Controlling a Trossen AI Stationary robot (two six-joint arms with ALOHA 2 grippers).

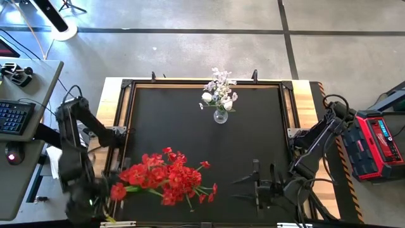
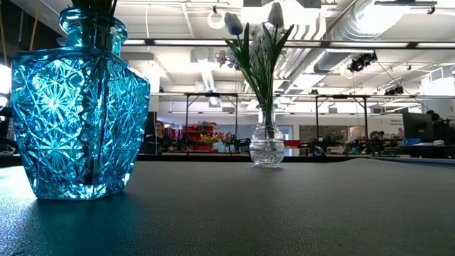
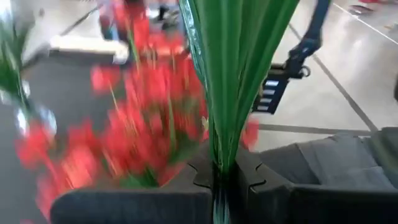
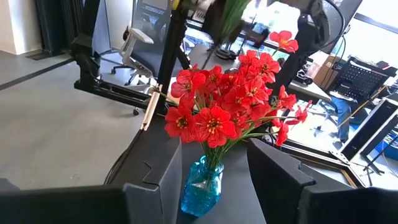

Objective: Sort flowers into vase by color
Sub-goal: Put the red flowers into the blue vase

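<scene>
Since the next move depends on how the held sprig lies against the vase mouth, we begin at the left gripper (image 3: 219, 177): its fingers (image 3: 161, 186) are pressed together on a green stem (image 3: 233, 81) whose long axis runs straight out from them. In the high view this gripper sits at the near left corner of the table (image 1: 253, 126), right beside the red flowers (image 1: 166, 177). Those red blooms fill the blue vase (image 2: 78, 107), which stands close in front of the low camera; we judge the stem must tip upright over that crowded mouth, though we cannot tell the colour of its bloom. The left arm is plainly the nearer one. The right gripper (image 1: 262, 187) waits at the near right, fingers (image 4: 280, 171) spread and empty, pointing across at the red bunch. Farthest off, at the table's far edge, the pale flowers (image 1: 219, 92) stand in a small clear vase (image 2: 267, 148), well apart from both arms.
</scene>
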